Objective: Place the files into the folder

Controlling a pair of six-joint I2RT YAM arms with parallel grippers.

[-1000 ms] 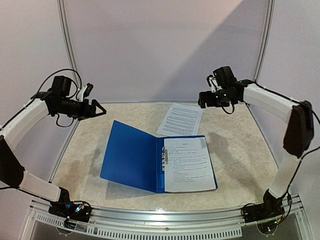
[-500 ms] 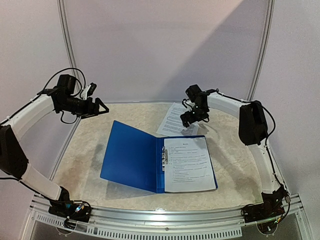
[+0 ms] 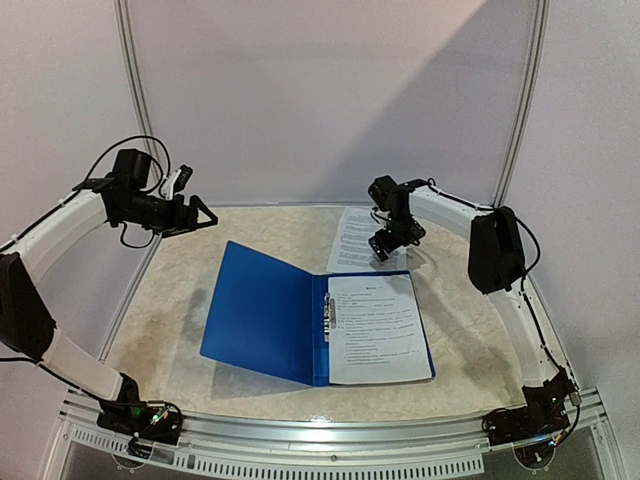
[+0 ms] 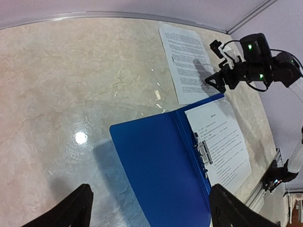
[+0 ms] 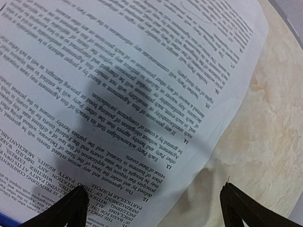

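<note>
The loose printed sheet lies flat on the table just behind the open blue folder, its long axis running away from the arm bases. The right gripper, fingers spread wide and empty, hangs just above the sheet's near right corner. The left gripper, also open, holds well off to the left, whereas a second ago the right arm was higher up above the paper and has since come down close over it.

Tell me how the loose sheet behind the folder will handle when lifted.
The loose sheet looks like thin paper, so it would probably droop. It lies flat on the smooth table, so it may slide rather than lift. Probably light.
</note>
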